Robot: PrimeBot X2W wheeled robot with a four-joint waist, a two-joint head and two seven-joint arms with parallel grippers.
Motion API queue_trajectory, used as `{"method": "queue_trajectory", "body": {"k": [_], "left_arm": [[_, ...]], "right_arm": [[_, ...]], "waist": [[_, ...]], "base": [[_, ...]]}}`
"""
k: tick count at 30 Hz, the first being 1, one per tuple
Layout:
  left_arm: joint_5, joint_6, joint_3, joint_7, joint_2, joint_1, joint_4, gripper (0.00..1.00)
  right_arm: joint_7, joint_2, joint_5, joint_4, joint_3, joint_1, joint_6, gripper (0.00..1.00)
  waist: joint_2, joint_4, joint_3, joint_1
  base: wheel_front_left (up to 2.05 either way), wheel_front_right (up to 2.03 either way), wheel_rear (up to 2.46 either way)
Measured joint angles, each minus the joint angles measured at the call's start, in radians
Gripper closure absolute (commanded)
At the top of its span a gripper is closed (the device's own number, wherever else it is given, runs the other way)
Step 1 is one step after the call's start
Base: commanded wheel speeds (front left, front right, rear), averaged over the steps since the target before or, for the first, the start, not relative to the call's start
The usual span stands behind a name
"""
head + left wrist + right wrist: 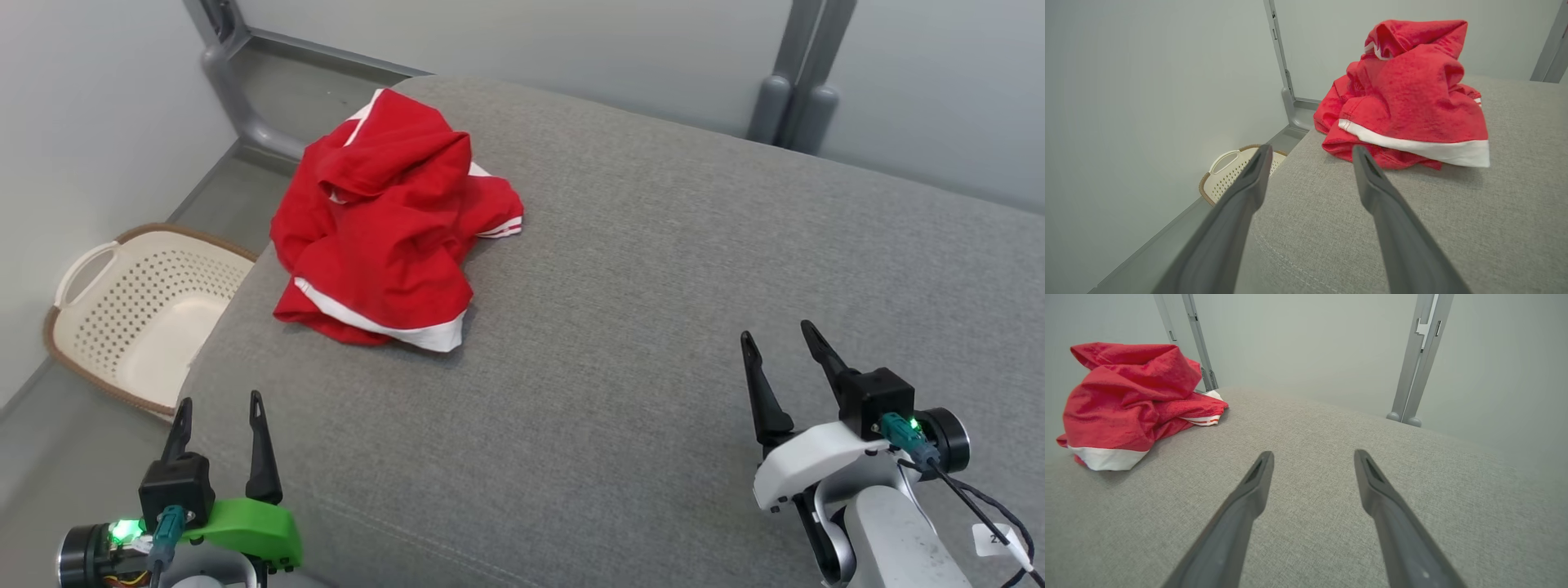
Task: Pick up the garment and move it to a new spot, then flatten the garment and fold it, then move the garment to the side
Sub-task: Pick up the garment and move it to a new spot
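Note:
The garment (384,220) is a crumpled red piece with white trim, heaped on the far left part of a grey padded surface (653,286). In the left wrist view the garment (1408,94) lies just ahead and right of my fingers. From the right wrist, the garment (1131,400) sits far off to the left. My left gripper (220,408) hovers open at the lower left, near the surface's front left edge, holding nothing. At the lower right my right gripper (780,336) stands open and empty over bare fabric.
A cream perforated laundry basket (139,310) stands on the floor to the left of the surface, below its edge. Grey metal frame posts (796,90) rise behind the surface against pale walls. The surface's left edge drops to the floor.

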Motion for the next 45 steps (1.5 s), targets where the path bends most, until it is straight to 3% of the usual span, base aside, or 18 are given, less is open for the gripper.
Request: {"method": "queue_trajectory", "body": {"k": [6, 11, 22, 34, 45], "left_arm": [[-0.009, 0.002, 0.016, 0.0, -0.007, 0.002, 0.012, 0.0], [-0.013, 0.001, 0.03, 0.0, -0.011, 0.0, 0.033, 0.0], [-0.043, -0.034, 0.078, 0.0, -0.016, -0.102, 0.086, 0.0], [-0.069, -0.07, 0.133, 0.0, -0.021, -0.309, 0.173, 0.0], [-0.041, -0.104, 0.146, 0.0, 0.015, -0.477, 0.28, 0.0]], "right_arm": [[0.0, 0.001, 0.012, 0.003, 0.002, 0.0, 0.0, 0.0], [0.0, 0.001, 0.013, 0.008, 0.013, -0.004, 0.0, 0.0], [0.0, -0.022, 0.021, 0.012, 0.027, -0.044, 0.0, 0.0], [0.0, -0.074, 0.018, 0.0, 0.04, -0.101, 0.0, 0.0], [0.0, -0.086, 0.02, -0.014, 0.063, -0.145, 0.0, 0.0]], "waist": [[0.0, 0.058, 0.004, 0.0], [0.0, 0.063, 0.013, 0.0], [0.0, 0.0, 0.072, 0.0], [0.0, -0.08, 0.209, -0.0001], [0.0, -0.155, 0.319, 0.0]], "base": [[0.0, 0.0, 0.0], [0.0, 0.0, 0.0], [0.0, 0.0, 0.0], [0.0, 0.0, 0.0], [0.0, 0.0, 0.0]]}}
